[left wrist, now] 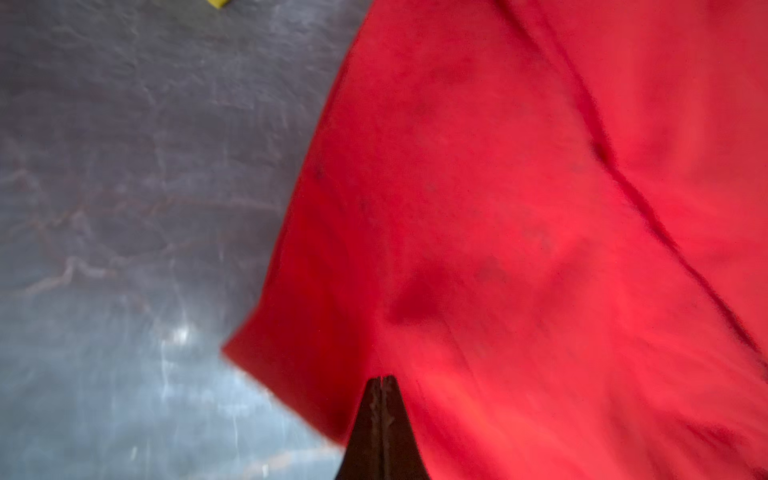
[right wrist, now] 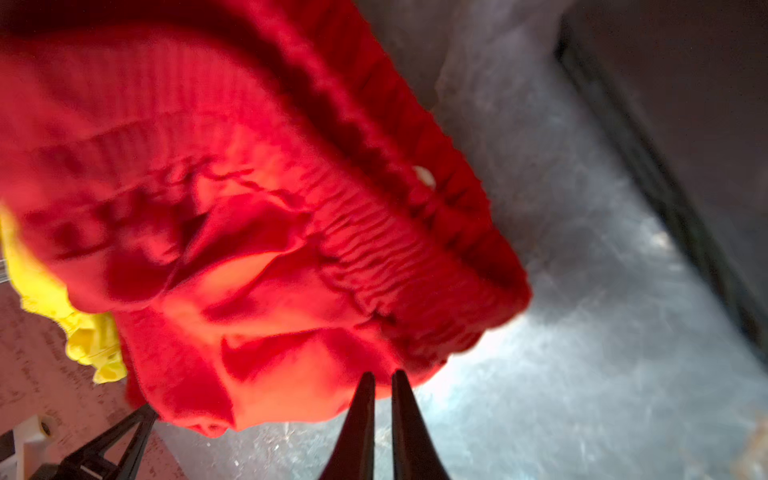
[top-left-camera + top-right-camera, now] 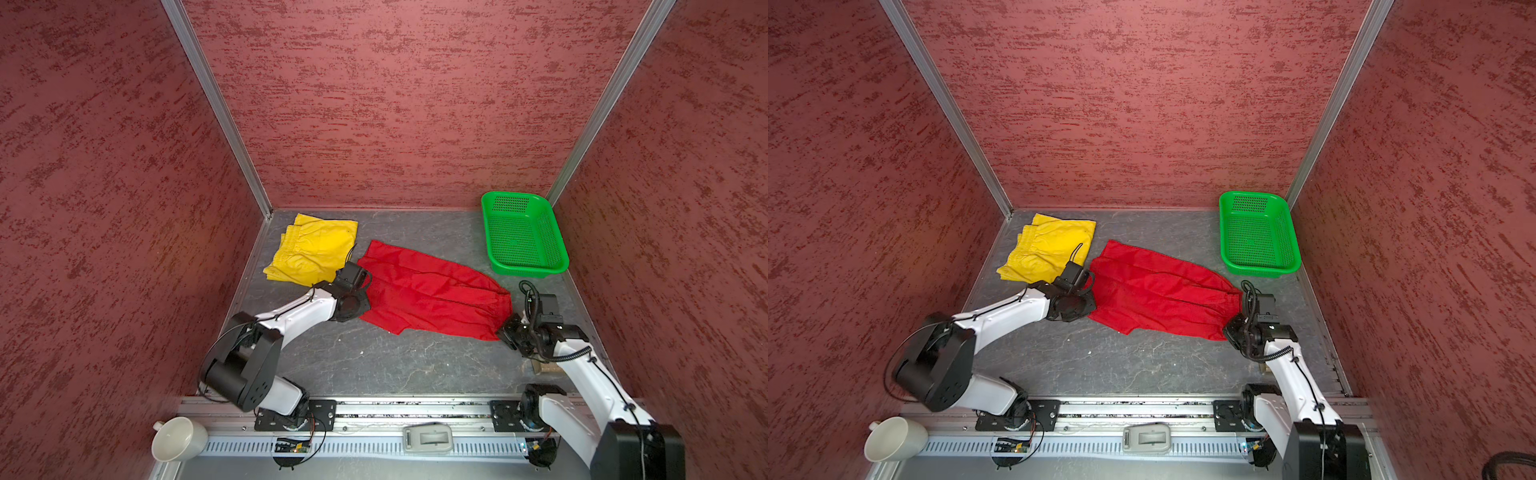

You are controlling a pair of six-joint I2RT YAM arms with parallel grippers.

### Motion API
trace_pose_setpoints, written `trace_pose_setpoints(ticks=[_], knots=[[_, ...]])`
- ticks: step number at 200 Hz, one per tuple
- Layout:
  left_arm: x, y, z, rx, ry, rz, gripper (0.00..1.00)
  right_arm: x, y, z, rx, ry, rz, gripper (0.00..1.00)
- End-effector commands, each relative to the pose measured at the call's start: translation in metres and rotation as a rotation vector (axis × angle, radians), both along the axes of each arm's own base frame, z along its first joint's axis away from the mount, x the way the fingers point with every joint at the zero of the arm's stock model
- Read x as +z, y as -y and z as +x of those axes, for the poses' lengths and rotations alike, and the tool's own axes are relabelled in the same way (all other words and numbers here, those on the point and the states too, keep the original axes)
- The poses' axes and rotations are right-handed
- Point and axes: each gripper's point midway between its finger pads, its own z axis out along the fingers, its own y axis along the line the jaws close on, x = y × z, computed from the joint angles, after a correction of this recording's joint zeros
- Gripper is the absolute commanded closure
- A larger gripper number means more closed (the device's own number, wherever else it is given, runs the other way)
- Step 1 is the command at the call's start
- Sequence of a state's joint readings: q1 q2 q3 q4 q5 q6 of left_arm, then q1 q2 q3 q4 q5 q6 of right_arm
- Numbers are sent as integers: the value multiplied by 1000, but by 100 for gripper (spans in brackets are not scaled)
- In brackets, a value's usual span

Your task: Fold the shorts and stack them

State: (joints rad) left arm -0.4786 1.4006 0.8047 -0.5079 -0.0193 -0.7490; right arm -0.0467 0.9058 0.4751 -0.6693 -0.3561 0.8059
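The red shorts [image 3: 432,291] lie spread across the middle of the grey table, waistband toward the right. The yellow shorts [image 3: 311,253] lie folded at the back left. My left gripper [image 1: 383,377] is shut on the left edge of the red shorts [image 1: 498,208], with the cloth pulled up to its tips; in a top view its wrist [image 3: 351,291] covers that edge. My right gripper [image 2: 383,374] sits at the near corner of the gathered waistband [image 2: 374,249]. Its jaws stand a narrow gap apart and table shows through the gap.
A green perforated basket [image 3: 528,271] stands at the back right corner. Red textured walls close in three sides. A white cup [image 3: 178,444] and a grey device [image 3: 428,438] sit on the front rail by the arm bases.
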Motion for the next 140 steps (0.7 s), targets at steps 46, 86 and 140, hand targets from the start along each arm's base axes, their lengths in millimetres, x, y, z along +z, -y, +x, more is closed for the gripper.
trace_pose_setpoints(ticks=[46,86,140], knots=[[24,10,40,-25,112,-94,100,53,-69,43,198,180,45,86],[-19,15,51,-22,21,-44,100,49,-133,62,339,211,75,80],[-58,3,27,1,-85,16,100,27,-214,98,485,244,139,70]])
